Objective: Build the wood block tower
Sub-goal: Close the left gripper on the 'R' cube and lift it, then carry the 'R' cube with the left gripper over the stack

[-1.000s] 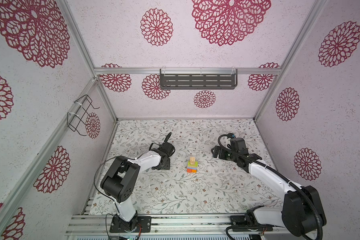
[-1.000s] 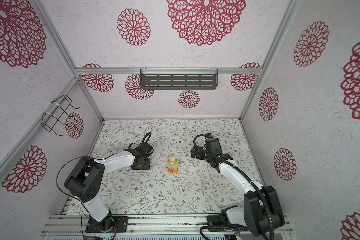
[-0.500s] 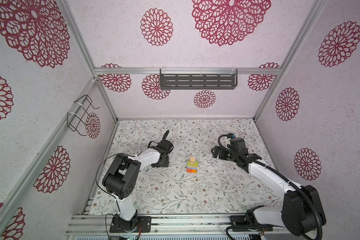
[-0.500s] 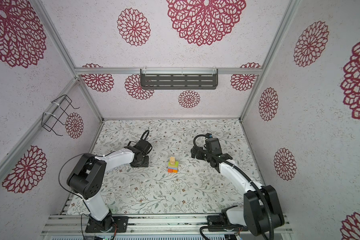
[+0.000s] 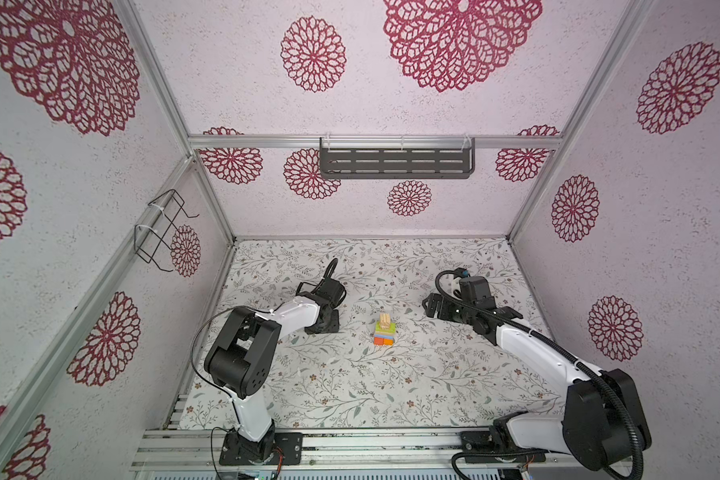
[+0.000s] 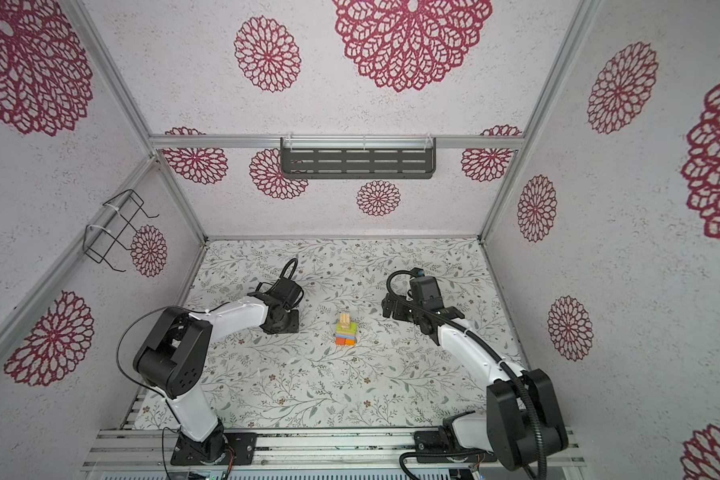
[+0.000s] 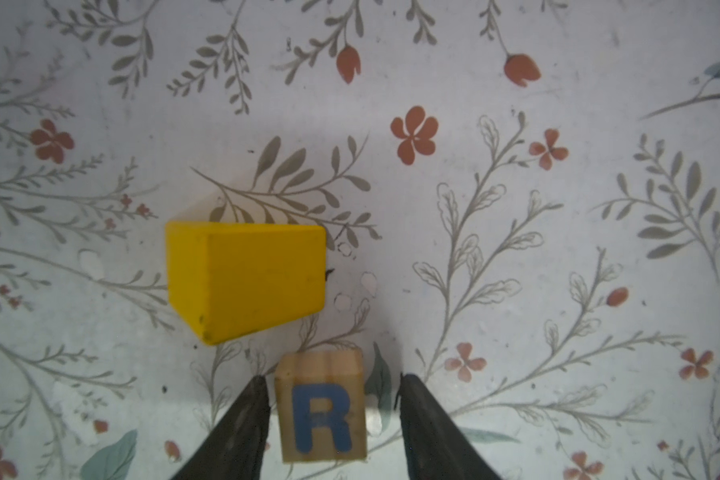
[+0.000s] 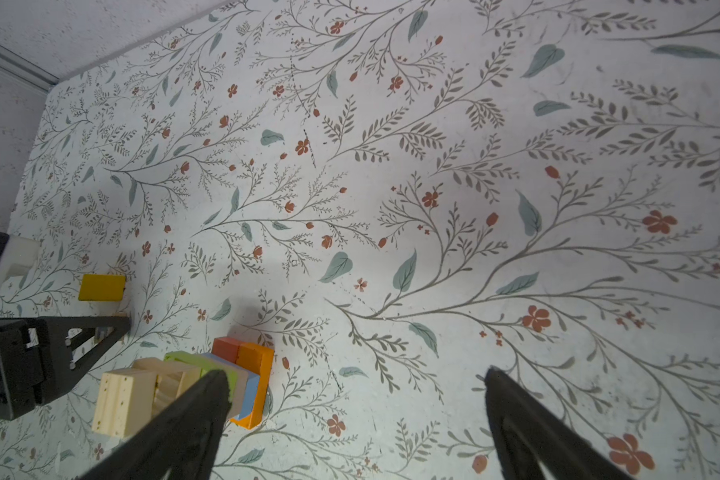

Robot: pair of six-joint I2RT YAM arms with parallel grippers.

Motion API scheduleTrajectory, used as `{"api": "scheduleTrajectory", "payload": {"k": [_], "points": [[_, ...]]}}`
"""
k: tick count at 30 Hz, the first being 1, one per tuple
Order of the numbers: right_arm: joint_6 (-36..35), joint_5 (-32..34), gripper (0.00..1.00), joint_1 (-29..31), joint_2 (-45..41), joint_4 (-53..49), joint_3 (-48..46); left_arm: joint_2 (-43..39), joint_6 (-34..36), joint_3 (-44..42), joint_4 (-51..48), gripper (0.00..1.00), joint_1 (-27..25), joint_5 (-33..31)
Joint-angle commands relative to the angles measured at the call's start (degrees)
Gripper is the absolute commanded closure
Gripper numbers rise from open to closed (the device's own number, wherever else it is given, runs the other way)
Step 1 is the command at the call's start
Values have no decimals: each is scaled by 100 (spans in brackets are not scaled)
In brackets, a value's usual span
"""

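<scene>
The tower (image 5: 384, 330) (image 6: 346, 330) stands mid-table: a red and orange base, a blue and a lime-green layer, tan wood blocks on top. In the right wrist view the tower (image 8: 242, 374) is beside one finger of my open right gripper (image 8: 355, 374), which holds nothing. My left gripper (image 7: 332, 380) is low over the table, open, its jaws on either side of a natural-wood cube (image 7: 321, 409) printed with a blue R; a gap shows on one side. A yellow roof-shaped block (image 7: 246, 282) lies just beyond it. In both top views the left gripper (image 5: 323, 326) hides both blocks.
A black slotted shelf (image 5: 395, 162) hangs on the back wall and a wire basket (image 5: 163, 232) on the left wall. An aluminium rail (image 5: 350, 440) runs along the table's front edge. The right gripper (image 5: 431, 307) hovers right of the tower.
My left gripper has shifted slightly, and its jaws have narrowed. The right arm and the tower have not moved.
</scene>
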Motion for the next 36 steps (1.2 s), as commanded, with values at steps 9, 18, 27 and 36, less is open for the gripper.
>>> {"api": "scheduleTrajectory", "payload": {"k": [9,18,27,36], "points": [[-33,37,1,-37,-43,33,134,-112,-172,-112,153,52,6,79],[-25,48,1,-37,-65,26,92,-137,-272,-202,165,66,6,140],[-51,116,1,-37,-78,113,22,-401,-468,120,-470,67,-29,61],[62,202,1,-185,-284,103,-190,-556,-842,1050,-1372,67,-484,125]]}}
